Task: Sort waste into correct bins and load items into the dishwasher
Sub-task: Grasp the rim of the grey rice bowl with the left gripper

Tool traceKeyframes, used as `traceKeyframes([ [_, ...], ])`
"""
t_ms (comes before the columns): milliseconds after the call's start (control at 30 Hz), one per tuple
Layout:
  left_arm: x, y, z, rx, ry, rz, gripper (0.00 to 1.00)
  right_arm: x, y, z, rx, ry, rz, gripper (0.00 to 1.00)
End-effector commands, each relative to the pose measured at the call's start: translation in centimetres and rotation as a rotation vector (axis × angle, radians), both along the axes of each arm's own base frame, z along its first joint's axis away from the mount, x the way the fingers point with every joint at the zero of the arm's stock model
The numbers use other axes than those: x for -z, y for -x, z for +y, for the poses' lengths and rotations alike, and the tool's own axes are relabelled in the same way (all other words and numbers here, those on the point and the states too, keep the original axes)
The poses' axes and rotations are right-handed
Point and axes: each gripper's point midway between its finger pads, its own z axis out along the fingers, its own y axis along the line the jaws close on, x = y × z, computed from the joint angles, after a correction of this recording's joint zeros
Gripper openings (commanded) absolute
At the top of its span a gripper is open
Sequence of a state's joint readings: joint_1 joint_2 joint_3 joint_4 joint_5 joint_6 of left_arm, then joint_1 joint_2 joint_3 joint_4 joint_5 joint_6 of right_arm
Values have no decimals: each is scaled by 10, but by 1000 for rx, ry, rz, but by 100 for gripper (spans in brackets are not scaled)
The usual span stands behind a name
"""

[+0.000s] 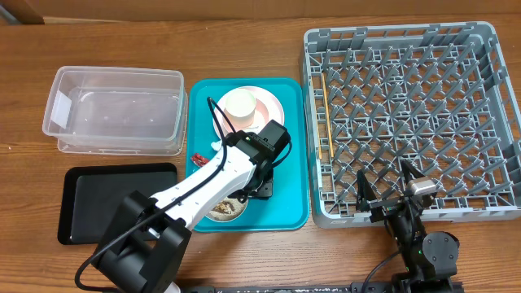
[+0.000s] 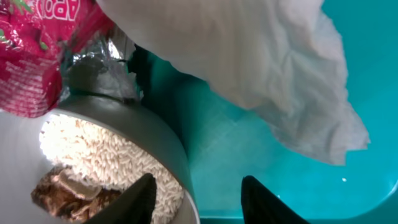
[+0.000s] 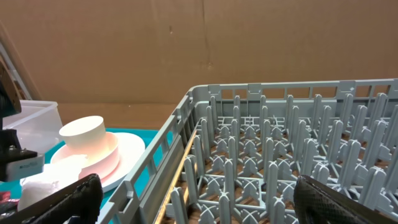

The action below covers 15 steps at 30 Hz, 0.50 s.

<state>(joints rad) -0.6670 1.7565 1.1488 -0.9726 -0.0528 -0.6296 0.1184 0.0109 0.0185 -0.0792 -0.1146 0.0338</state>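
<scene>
My left gripper (image 1: 257, 189) (image 2: 199, 202) is open low over the teal tray. One finger is over the white rice (image 2: 106, 155) and brown scraps (image 2: 65, 193) in a pale bowl (image 1: 226, 210) (image 2: 158, 134); the other is over bare tray. The crumpled white napkin (image 2: 273, 68) and the red-and-silver wrapper (image 2: 31, 56) (image 1: 196, 159) lie just beyond. A cream cup (image 1: 242, 104) (image 3: 84, 134) stands on pink dishes (image 1: 270, 104) (image 3: 121, 155). My right gripper (image 1: 384, 184) (image 3: 205, 211) is open and empty at the front edge of the grey rack (image 1: 407, 122) (image 3: 280, 155).
The teal tray (image 1: 293, 163) (image 2: 249, 162) lies between the bins and the rack. The clear tub (image 1: 114, 110) (image 3: 37, 118) is at the back left, the black tray (image 1: 118, 199) in front of it. A thin wooden stick (image 1: 326, 118) (image 3: 180, 180) lies along the rack's left side.
</scene>
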Motion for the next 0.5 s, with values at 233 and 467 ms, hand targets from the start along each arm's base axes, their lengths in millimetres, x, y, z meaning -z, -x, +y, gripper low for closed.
traceKeyframes([
  [233, 17, 8, 5, -5, -8, 12, 37, 2, -1, -2, 10, -5, -2, 100],
  [467, 17, 7, 5, -5, -5, 8, 6, 2, -1, -2, 10, -5, -2, 100],
])
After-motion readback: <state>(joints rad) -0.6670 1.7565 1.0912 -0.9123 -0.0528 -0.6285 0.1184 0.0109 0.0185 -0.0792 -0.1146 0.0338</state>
